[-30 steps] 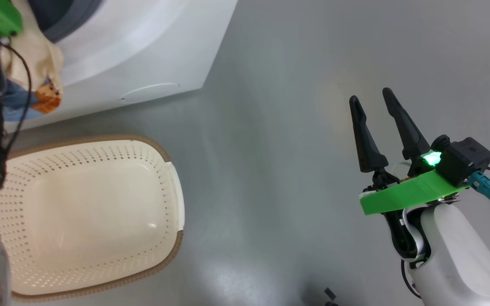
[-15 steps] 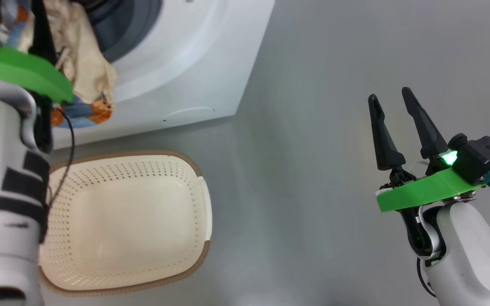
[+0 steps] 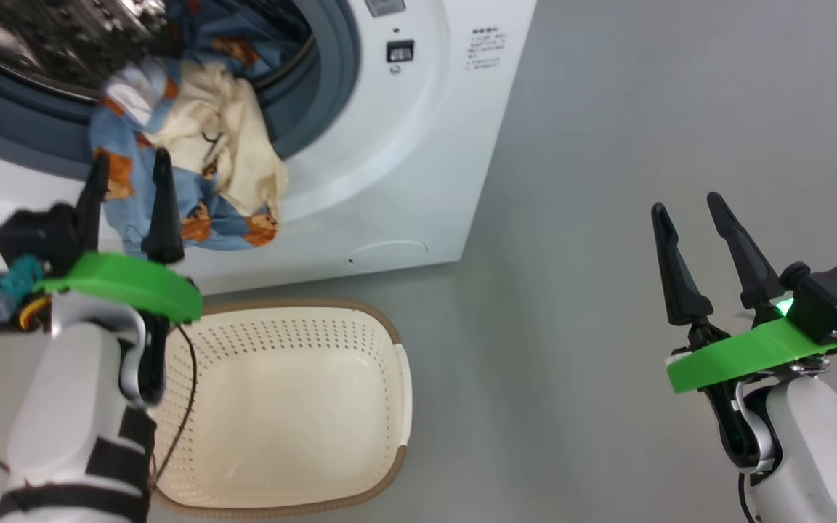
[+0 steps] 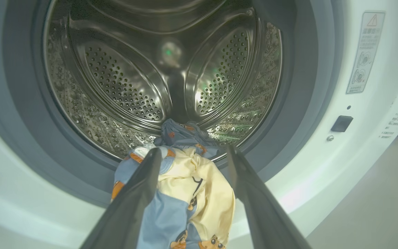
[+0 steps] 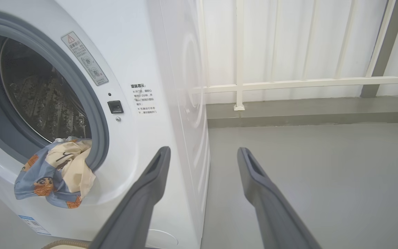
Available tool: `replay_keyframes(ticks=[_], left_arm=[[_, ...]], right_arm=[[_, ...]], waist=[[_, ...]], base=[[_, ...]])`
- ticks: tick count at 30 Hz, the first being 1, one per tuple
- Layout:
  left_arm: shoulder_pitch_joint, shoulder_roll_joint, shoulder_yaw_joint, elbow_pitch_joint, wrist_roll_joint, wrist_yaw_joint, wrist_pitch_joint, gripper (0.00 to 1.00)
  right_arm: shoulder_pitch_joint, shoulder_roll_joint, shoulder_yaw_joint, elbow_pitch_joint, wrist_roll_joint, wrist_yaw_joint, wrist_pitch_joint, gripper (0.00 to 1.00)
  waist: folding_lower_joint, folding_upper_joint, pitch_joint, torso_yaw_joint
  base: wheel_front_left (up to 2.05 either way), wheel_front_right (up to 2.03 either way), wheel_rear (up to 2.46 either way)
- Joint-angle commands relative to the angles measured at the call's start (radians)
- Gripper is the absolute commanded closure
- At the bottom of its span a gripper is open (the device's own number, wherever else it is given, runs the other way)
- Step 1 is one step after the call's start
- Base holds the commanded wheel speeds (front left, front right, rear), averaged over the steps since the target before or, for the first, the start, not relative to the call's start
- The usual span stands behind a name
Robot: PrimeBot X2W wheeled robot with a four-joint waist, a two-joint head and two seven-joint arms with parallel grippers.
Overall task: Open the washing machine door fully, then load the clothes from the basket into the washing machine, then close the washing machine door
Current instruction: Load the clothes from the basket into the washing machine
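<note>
Basket empty, bear-print clothes hang half out of the washing machine at upper left. Left gripper and right gripper gape, holding nothing. The door is yet to be closed.

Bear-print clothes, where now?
Light blue bear-print clothes drape over the white washing machine's grey gasket lip, upper left in head view, beyond the left claw.

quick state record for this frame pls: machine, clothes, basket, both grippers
washing machine: mouth uncovered, steel drum visible
clothes: bunched at the mouth's lower edge, partly in the drum, partly hanging out over the grey gasket
basket: on the floor before the machine, no clothes in it
left gripper: open, fingers flanking the hanging clothes; contact cannot be told
right gripper: open, holding nothing, over the floor right of the machine
task stage: loading unfinished, door not yet closed
</note>
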State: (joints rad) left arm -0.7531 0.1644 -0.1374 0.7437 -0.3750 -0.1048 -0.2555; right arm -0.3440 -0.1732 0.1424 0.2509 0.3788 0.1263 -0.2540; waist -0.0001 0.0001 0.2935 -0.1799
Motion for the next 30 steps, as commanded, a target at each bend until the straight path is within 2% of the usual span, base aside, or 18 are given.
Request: replay_keyframes(ticks=[1, 19, 30], left_arm=[[0.031, 0.029, 0.032, -0.044, 0.012, -0.002, -0.006, 0.0], [0.415, -0.016, 0.082, -0.319, 0.068, 0.018, -0.006, 0.0], [0.524, -0.04, 0.117, -0.42, 0.077, 0.041, -0.006, 0.0]], right_arm=[[0.021, -0.015, 0.01, -0.017, 0.009, 0.004, -0.008, 0.0], [0.088, -0.037, -0.008, -0.003, 0.02, 0.004, -0.008, 0.0], [0.117, -0.05, -0.025, -0.005, 0.021, 0.004, -0.008, 0.0]], waist=[[0.0001, -0.0001, -0.066, 0.052], [0.0001, -0.0001, -0.176, 0.13], [0.0001, -0.0001, -0.191, 0.148]], base=[[0.0, 0.0, 0.0], [0.0, 0.0, 0.0], [0.0, 0.0, 0.0]])
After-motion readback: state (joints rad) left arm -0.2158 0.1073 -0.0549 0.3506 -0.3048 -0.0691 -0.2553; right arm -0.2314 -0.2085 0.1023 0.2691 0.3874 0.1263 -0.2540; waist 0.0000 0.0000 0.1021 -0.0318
